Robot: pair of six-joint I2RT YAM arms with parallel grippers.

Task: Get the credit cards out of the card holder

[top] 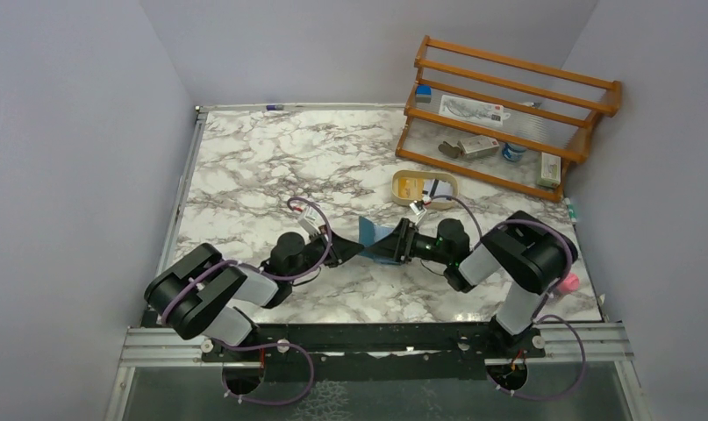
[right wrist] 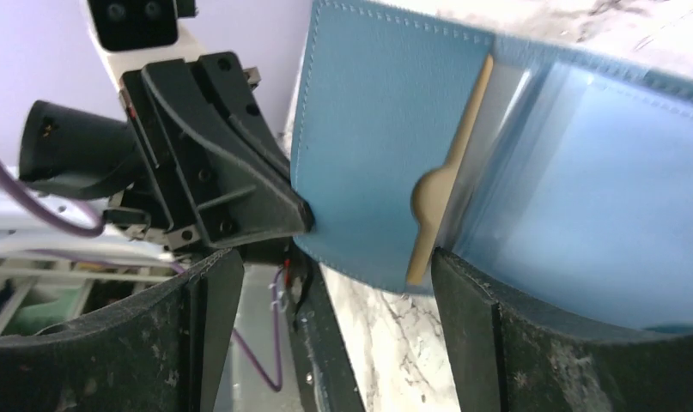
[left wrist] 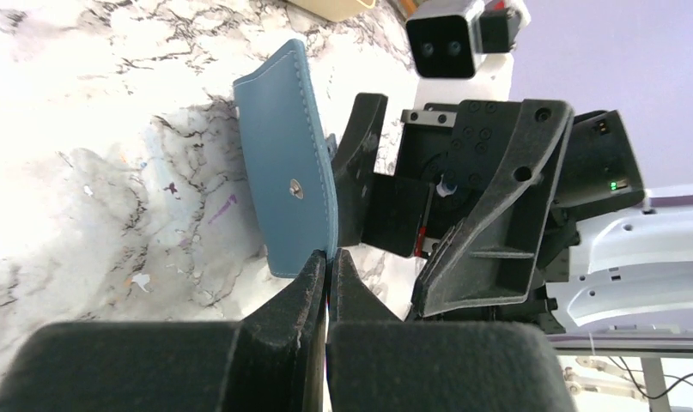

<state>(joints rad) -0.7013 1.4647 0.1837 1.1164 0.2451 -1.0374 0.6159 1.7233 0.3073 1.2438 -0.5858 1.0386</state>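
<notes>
Wooden rack (top: 517,63), oval tray (top: 429,174)

Matt leathery card holder (left wrist: 282,172), glossy table (top: 262,158)

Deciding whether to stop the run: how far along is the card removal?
Partly done: a yellow-orange card and a whitish card lie in the tan tray. In hand: left fingers pinch the edge of the card holder, right fingers open around its spread sleeves, where a tan card still shows. Remaining: pulling out that tan card; hidden pockets unverifiable.
</notes>
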